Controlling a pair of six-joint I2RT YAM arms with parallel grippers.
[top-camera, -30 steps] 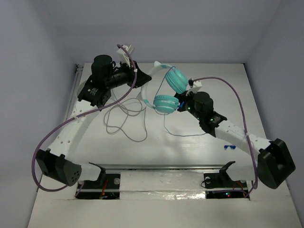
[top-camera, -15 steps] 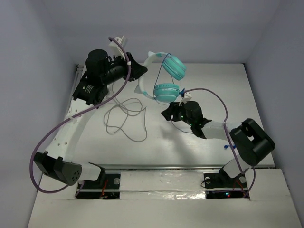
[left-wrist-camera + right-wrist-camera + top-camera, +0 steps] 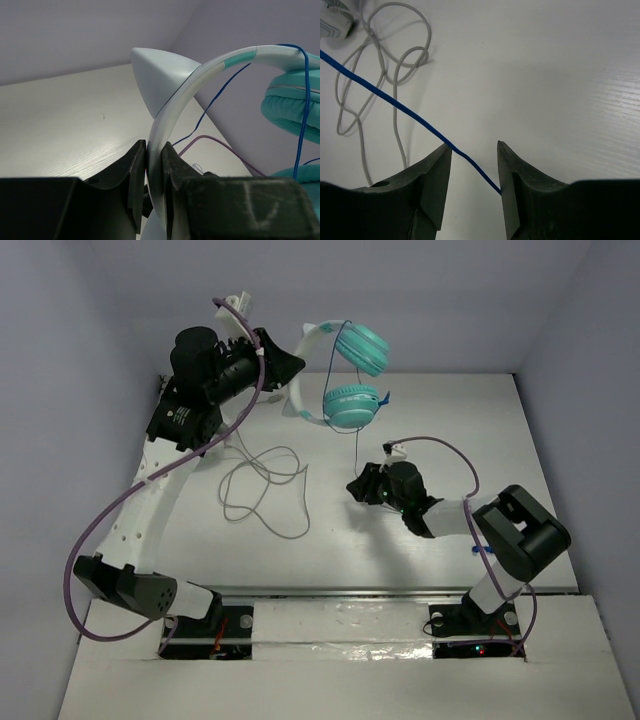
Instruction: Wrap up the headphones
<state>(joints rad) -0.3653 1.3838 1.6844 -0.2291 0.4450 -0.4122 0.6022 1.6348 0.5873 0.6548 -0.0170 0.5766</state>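
Note:
The headphones hang in the air at the back of the table, with one teal ear cup (image 3: 350, 405) below the other (image 3: 362, 345). My left gripper (image 3: 290, 365) is shut on their white headband (image 3: 172, 107), which carries a white pointed ear (image 3: 160, 75). The thin blue cable (image 3: 358, 445) drops from the cups to my right gripper (image 3: 355, 485), low over the table. In the right wrist view that gripper (image 3: 474, 150) is open. The cable (image 3: 395, 102) slants across the gap, past the left fingertip (image 3: 442, 155) to the inside of the right one.
A loose grey cable (image 3: 262, 485) lies in loops on the table left of my right gripper, and it also shows in the right wrist view (image 3: 395, 85). Purple hoses arc along both arms. Walls close in the table at the back and on both sides.
My left gripper has lifted the headphones up and to the left. My right arm has pulled back from the ear cups and come down around the blue cable, its jaws narrowing.

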